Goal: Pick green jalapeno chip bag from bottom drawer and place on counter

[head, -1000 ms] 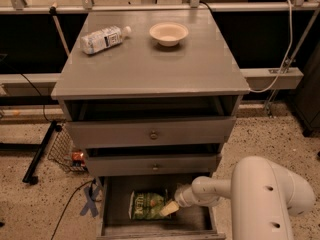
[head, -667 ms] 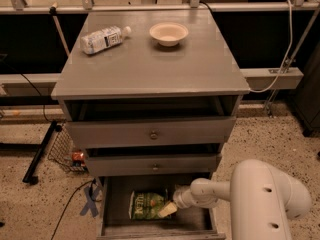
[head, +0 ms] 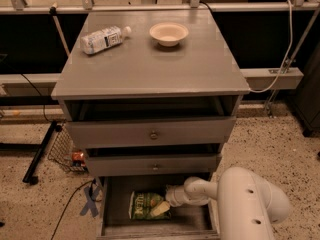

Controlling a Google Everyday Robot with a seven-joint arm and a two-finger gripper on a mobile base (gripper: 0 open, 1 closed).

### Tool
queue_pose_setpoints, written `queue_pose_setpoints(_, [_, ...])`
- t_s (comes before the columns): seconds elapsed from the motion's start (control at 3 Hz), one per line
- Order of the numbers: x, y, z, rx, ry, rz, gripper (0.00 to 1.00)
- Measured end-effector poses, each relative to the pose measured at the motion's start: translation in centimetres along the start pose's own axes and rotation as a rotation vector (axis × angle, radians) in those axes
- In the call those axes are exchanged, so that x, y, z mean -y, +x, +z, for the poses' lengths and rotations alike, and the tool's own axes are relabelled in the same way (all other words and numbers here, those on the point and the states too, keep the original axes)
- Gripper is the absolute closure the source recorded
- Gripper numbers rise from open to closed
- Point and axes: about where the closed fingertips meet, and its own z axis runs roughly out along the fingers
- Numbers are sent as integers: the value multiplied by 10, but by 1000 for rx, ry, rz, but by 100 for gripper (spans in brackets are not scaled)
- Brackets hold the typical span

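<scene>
Camera view: fingers [head: 161,208] at grn bag [head: 143,204]

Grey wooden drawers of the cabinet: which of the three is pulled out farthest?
The bottom drawer, the lowest one: only it shows its grey floor, where the gripper is at the crinkly green jalapeno chip bag.

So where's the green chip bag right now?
Bottom centre of the camera view, the green jalapeno chip bag lies on the floor of the open bottom drawer, with the gripper at its right edge.
</scene>
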Motion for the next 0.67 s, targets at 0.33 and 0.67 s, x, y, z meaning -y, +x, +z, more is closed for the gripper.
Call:
queue_pose_setpoints(0.33, [1,1,7,-3,-11,0,0])
queue_pose_setpoints(0.67, [4,3,11,-3,-21,-3,16])
